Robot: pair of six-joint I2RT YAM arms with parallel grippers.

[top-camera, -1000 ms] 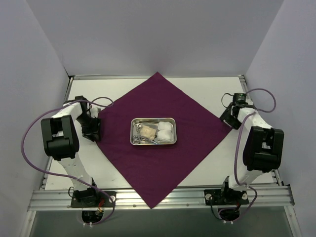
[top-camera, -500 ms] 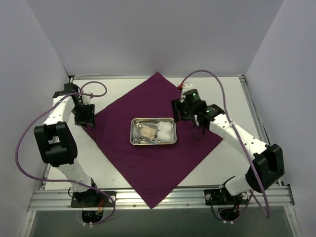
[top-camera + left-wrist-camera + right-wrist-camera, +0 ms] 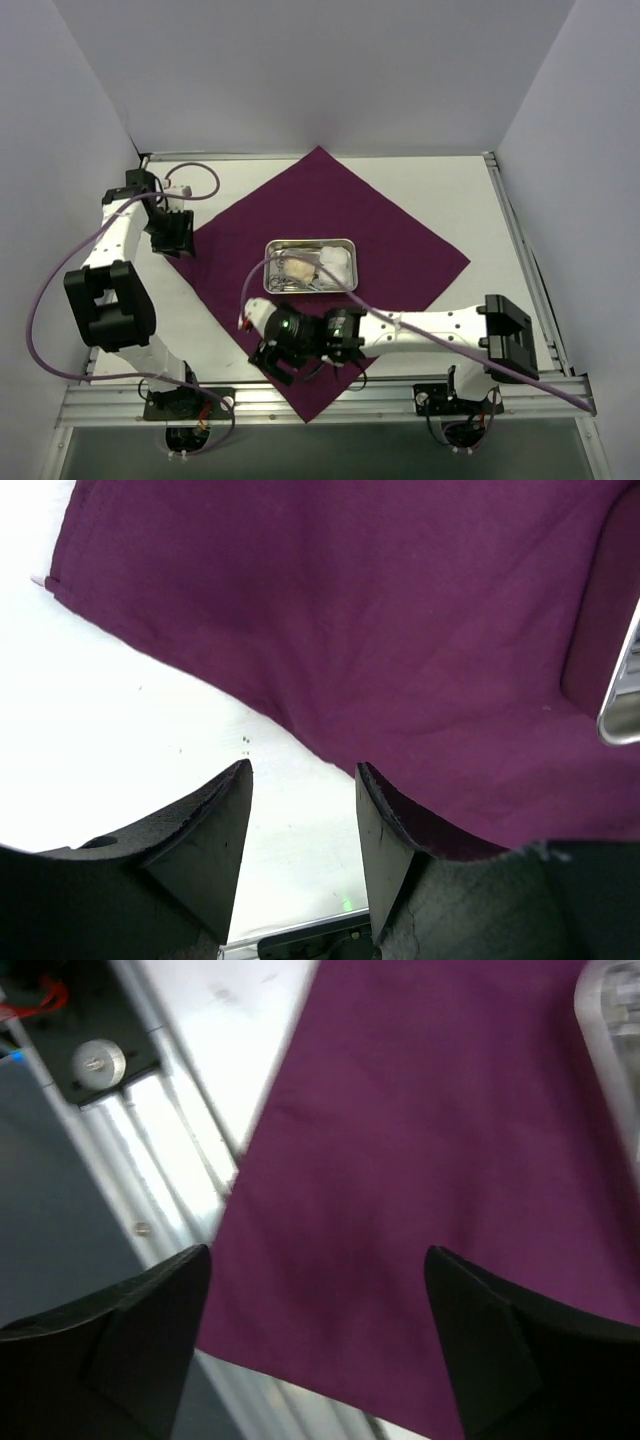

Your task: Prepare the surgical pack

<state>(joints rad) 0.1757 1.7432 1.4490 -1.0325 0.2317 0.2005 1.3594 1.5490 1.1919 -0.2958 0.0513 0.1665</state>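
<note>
A large dark purple cloth (image 3: 400, 250) is lying flat and smooth on the white tabletop (image 3: 450, 190). It is turned like a diamond, with one corner pointing to the far edge and one to each side. The near corner is reaching over the metal rail (image 3: 520, 400) at the front. A small rectangular steel tray (image 3: 268, 268) is sitting near the cloth's middle, its long side running left to right. In its right half small white gauze pads (image 3: 337, 262) are resting together, while thin metal scissor-like instruments (image 3: 295, 285) are lying by its near-left wall.
</note>
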